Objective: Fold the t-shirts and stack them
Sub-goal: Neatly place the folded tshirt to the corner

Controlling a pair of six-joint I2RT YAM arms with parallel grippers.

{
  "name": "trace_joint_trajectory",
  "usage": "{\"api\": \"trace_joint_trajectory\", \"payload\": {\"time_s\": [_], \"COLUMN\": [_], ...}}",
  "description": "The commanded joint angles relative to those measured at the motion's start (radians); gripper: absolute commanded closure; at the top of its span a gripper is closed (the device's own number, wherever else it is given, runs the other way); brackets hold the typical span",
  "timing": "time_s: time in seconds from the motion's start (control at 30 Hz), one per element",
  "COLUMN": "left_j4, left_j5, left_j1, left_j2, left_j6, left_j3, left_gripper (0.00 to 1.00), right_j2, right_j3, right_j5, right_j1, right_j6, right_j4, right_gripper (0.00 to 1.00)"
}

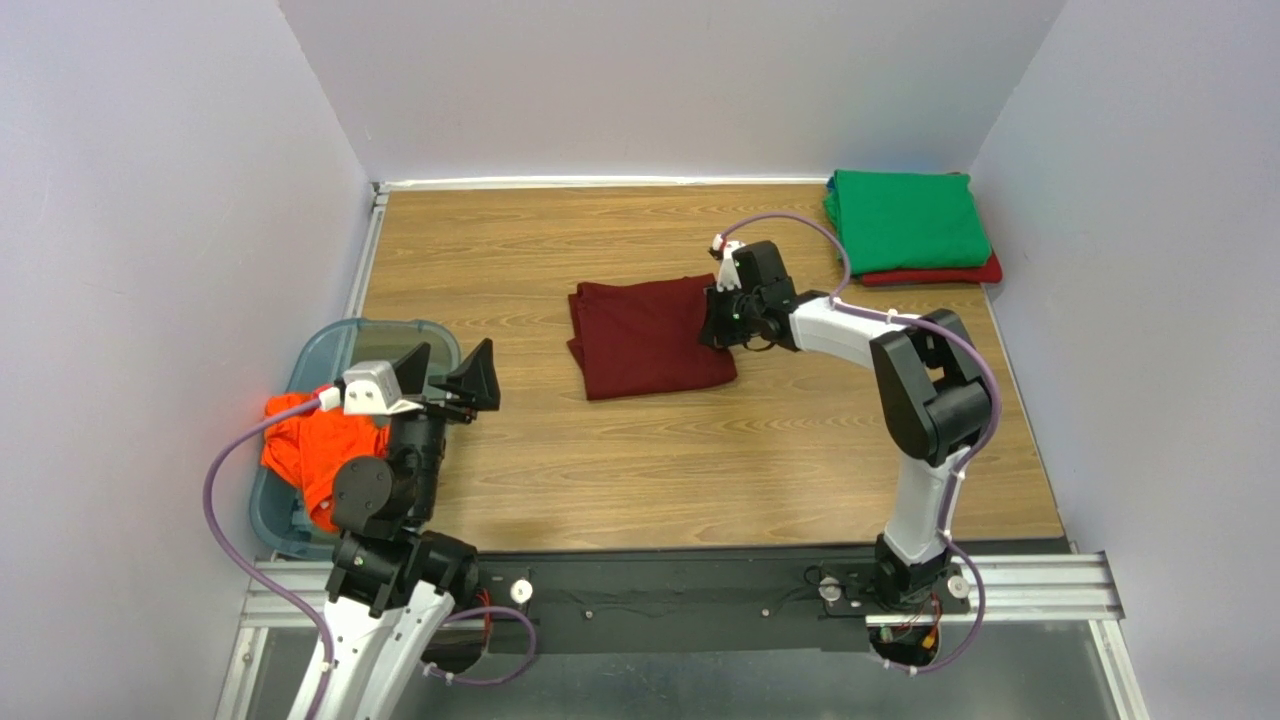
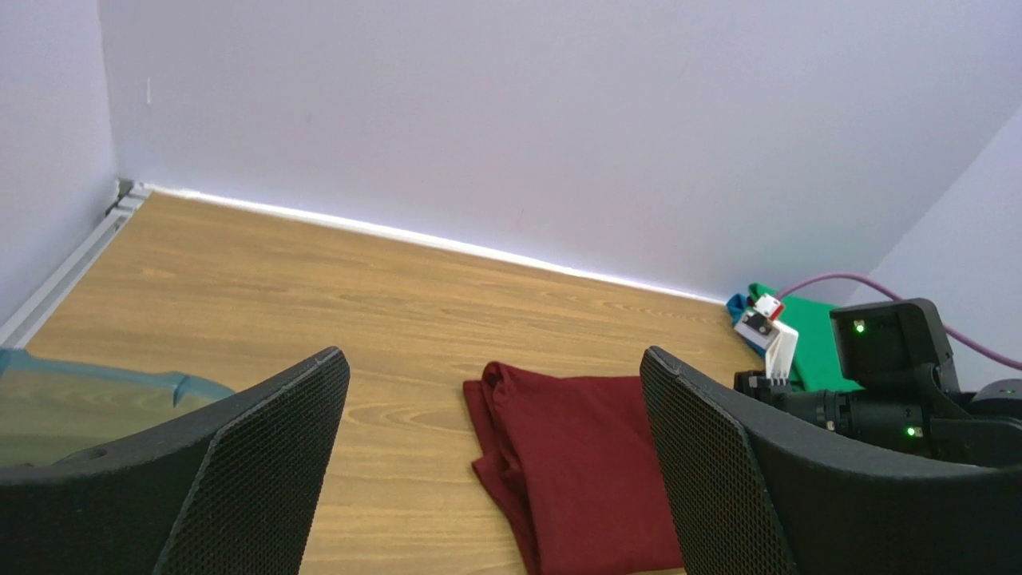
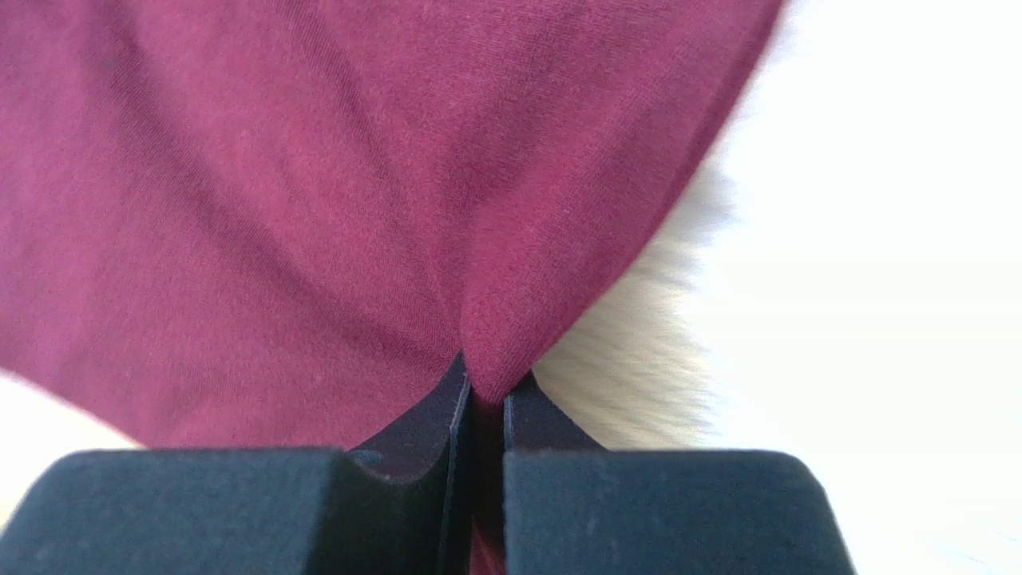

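A dark maroon t-shirt [image 1: 646, 336] lies folded in the middle of the wooden table; it also shows in the left wrist view [image 2: 588, 461]. My right gripper [image 1: 718, 323] is shut on its right edge, and the right wrist view shows the maroon cloth [image 3: 360, 204] pinched between the jaws. A folded green t-shirt [image 1: 906, 219] lies on a red one [image 1: 947, 276] at the far right corner. An orange t-shirt [image 1: 313, 444] is bunched in a bin at the left. My left gripper [image 1: 460, 380] is open and empty, raised near the bin.
A clear bluish plastic bin [image 1: 319, 348] stands at the table's left edge and holds the orange cloth. White walls close in the table at the left, back and right. A metal rail [image 1: 1037, 588] runs along the near edge.
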Motion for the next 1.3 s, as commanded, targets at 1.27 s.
{"api": "trace_joint_trajectory", "payload": {"time_s": [1.27], "left_j4": [0.011], "left_j5": [-0.039], "left_j1": [-0.002], "left_j2": [0.076], "left_j6": [0.065], "left_j3": [0.003], "left_gripper": [0.02], "right_j2": [-0.023], "right_j3": [0.404], "right_j5": [0.758], "right_j1": [-0.164], "right_j6": [-0.823], "right_j4": [-0.047], "right_gripper": [0.99]}}
